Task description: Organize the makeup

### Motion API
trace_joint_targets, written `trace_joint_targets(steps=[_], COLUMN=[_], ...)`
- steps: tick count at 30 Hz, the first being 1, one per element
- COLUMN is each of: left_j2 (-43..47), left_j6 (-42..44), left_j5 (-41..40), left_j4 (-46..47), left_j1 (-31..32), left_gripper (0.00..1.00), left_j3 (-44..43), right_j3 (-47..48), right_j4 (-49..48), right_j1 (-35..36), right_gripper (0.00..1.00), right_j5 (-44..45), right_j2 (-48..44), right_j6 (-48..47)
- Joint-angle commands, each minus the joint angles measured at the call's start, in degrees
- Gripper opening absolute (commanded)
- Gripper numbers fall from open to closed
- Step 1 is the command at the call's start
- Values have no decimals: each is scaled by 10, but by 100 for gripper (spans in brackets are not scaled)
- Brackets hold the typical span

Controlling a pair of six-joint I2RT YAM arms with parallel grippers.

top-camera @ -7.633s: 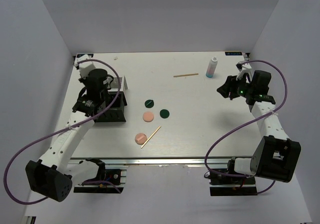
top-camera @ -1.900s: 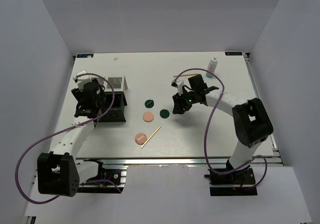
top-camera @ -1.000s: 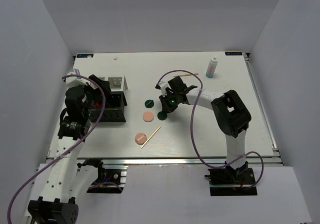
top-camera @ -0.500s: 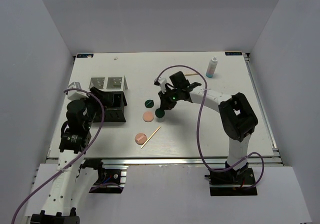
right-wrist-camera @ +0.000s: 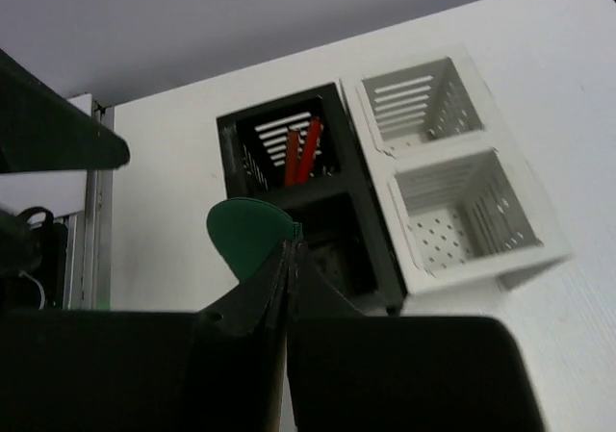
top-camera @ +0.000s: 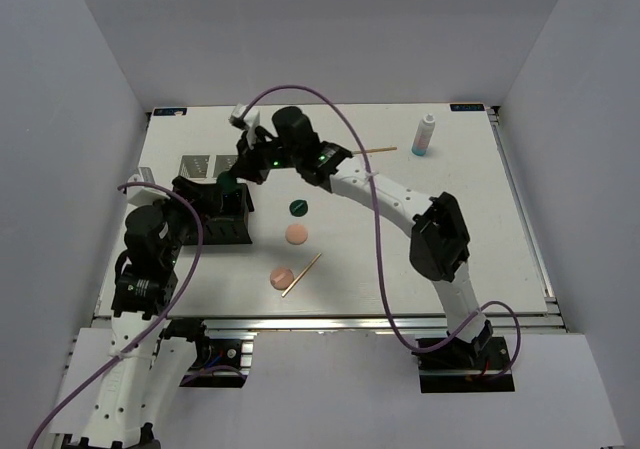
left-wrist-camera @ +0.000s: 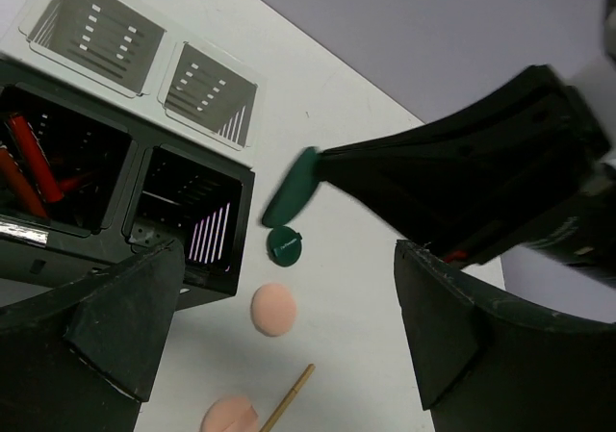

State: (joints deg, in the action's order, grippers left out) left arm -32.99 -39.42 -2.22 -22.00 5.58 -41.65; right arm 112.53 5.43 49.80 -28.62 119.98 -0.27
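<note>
Right tool: we are watching the right tool (right-wrist-camera: 288,255) pinching tight on the edge of a dark green disc (right-wrist-camera: 248,235), with its arm stretching across the bench (top-camera: 450,229) to the left side.
Left tool: the left tool (left-wrist-camera: 287,259) is gaping wide and carrying nothing, its two dark fingers framing its own camera's view.
Held disc: it is hanging tilted in the air at the black organizer (top-camera: 220,231), near the corner by the white bins (top-camera: 200,164).
Top view alone: we are seeing a white-and-blue bottle (top-camera: 424,136) standing upright at the far right, and a far wooden stick (top-camera: 372,150) lying to its left.
Left wrist view alone: the held disc is showing nearly edge-on, a thin curved sliver.
Right wrist view alone: the same disc is showing its round face, and behind it red sticks (right-wrist-camera: 298,155) are leaning in a black compartment.
Loose makeup: a second green disc (top-camera: 297,207), a far peach-pink disc (top-camera: 296,234) and a near peach-pink disc (top-camera: 281,277) are lying flat mid-bench, with a near wooden stick (top-camera: 302,273) just beside the last.
Materials and shapes: the organizer and bins are showing square, slotted walls. The discs are looking flat and matte, the sticks thin and straight, the bench pale and smooth.
</note>
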Motion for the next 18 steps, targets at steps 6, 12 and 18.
trace_joint_targets(steps=[6,12,18], left_j2=[22,21,-7], left_j6=[4,-1,-28], left_j5=[-13,-7,51], left_j4=[-38,-36,11], left_j1=[-3,-2,-2], left_gripper=[98,98,71], left_j3=[-32,-32,-35], right_j3=[25,24,16], right_j4=[-75,-82,-87], right_j1=[36,41,33], right_gripper=[0,25,44], right_j5=[126,139,111], right_j2=[76,95,66], right_j6=[20,-10,-6])
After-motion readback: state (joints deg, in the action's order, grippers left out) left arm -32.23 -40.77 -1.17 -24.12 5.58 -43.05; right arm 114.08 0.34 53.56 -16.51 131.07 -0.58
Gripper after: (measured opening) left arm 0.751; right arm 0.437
